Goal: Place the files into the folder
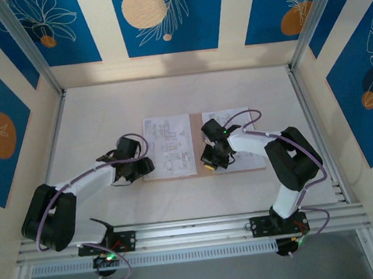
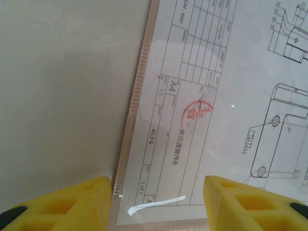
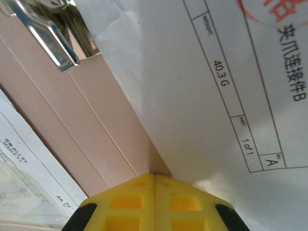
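Note:
The pinkish-brown folder (image 1: 195, 145) lies open in the middle of the table. A white printed sheet (image 1: 169, 146) lies on its left half under a clear cover, and another white sheet (image 1: 247, 141) lies on its right half. My left gripper (image 2: 158, 192) hangs open over the near left corner of the covered sheet (image 2: 231, 96), beside the ribbed border (image 2: 137, 96). My right gripper (image 3: 154, 175) is shut, its tips at the edge of the right sheet (image 3: 216, 96) where it meets the bare folder card (image 3: 72, 120). The blue sheet is out of view.
A metal clip (image 3: 48, 24) sits on the folder by the spine. Aluminium frame posts (image 1: 312, 122) and patterned walls close in the pale tabletop (image 1: 105, 107). A rail (image 1: 194, 230) with both arm bases runs along the near edge.

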You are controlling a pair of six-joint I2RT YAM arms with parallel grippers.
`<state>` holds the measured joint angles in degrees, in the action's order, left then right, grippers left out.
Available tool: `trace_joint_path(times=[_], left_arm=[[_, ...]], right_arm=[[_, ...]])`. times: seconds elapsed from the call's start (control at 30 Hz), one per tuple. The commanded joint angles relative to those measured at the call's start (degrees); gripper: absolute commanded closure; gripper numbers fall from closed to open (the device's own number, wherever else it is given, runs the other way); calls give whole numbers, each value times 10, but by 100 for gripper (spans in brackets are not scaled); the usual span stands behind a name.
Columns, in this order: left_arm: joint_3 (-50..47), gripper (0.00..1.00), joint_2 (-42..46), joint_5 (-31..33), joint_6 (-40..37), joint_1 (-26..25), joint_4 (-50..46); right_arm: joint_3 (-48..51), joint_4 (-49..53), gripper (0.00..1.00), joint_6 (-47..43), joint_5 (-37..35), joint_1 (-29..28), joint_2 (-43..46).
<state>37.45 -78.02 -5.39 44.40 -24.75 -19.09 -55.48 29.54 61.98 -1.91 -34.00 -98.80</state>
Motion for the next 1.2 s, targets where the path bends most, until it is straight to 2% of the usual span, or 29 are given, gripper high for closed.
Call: trace_joint_path(times=[0.0,0.1,0.27,0.67,1.0,1.17], left_arm=[[19,47,-21,-19,-30,6,-14],[37,46,-42,0,-40,3,-47],[36,45,-42,3,-45,-1,-44],[37,45,-55,-50,-62,-18,-5],[35,45,-23,-30,-74,-26,-22],[62,44,-36,14,-93,-26,-92]], right_arm=[[20,48,100,-6,-13,1,-35],[20,48,100,-5,-13,1,-36],[19,47,100,-6,-13,2,-38],[17,43,100,-7,-6,2,-49],[20,38,100,-7,0,3,-52],[20,39,100,-6,-1,3,-50]])
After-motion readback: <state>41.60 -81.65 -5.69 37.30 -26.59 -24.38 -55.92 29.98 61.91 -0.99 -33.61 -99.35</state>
